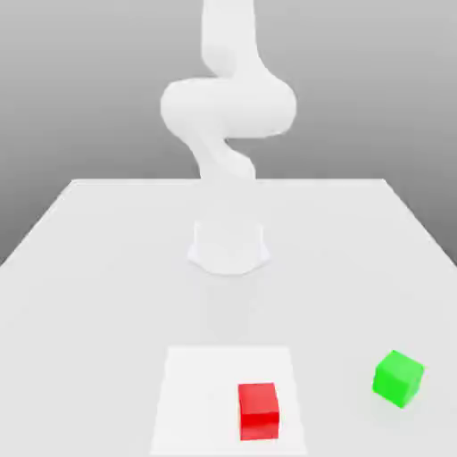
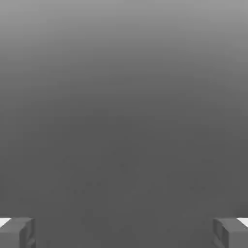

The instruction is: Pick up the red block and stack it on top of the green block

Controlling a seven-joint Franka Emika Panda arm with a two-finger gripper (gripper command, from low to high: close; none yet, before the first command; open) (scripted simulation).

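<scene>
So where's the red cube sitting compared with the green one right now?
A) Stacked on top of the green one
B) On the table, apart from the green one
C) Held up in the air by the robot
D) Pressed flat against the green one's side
B: in the exterior view the red block rests on the table, with bare surface between it and the green block toward that view's right.

Your arm [image 1: 228, 107] is plain white, built of smooth rounded links on a round white base [image 1: 228, 248]; its fingertips [image 2: 17, 232] are grey, blocky, white-edged.
</scene>
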